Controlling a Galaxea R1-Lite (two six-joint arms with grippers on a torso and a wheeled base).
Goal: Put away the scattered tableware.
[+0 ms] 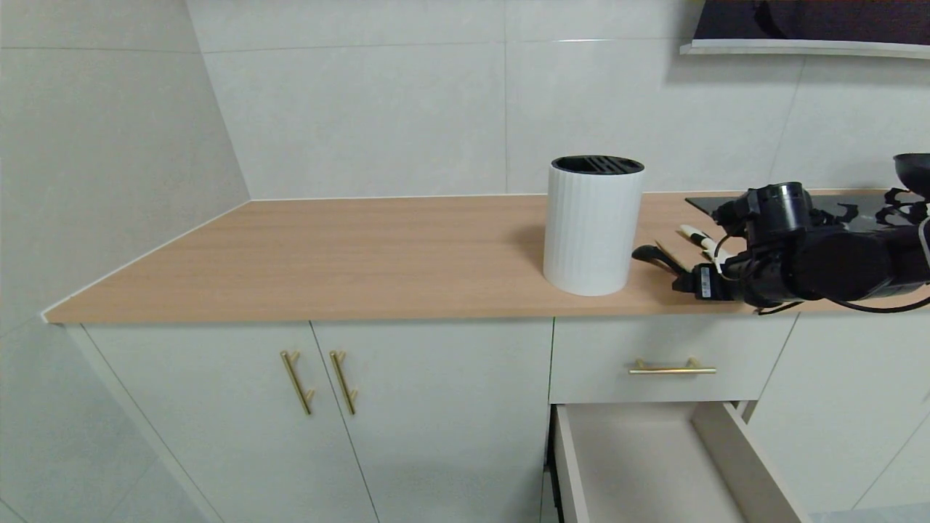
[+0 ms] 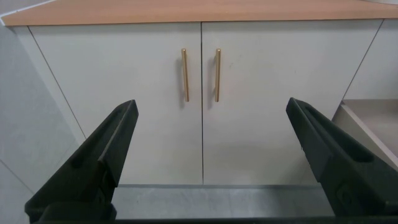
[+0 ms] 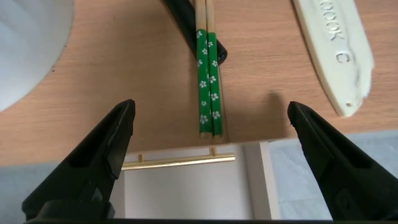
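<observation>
Head view of a kitchen corner with pale tiled walls and a long wooden desk (image 1: 363, 254) running across the middle of the frame. At lower left, under the desk, are two white cabinet doors (image 1: 317, 436) with slim gold handles. The left gripper (image 2: 211, 102) hangs low in front of these doors, its jaws spread wide and holding nothing. Right of centre on the desk stands a tall white ribbed holder (image 1: 592, 225) with a black slotted top, upright. Just right of the holder, near the desk's front edge, lies the scattered tableware. It includes a pair of wooden chopsticks (image 3: 208, 81) with green flowered ends, side by side and touching. They lie across a black utensil (image 3: 186, 18), and a white utensil (image 3: 336, 50) lies a little apart beside them. The right gripper (image 3: 209, 104) hovers directly over the chopsticks, jaws wide apart and empty, one on each side of the pair. At lower right, below a shut drawer (image 1: 672, 349) with a gold handle, a second drawer (image 1: 639, 465) stands pulled open. The chopsticks look light, stiff, thin and smooth. They lie flat on the wood, so they are likely to roll or split apart. The best hold seems to be across both sticks at the green band, pinching them together, with the tips brought right down to the desk.
</observation>
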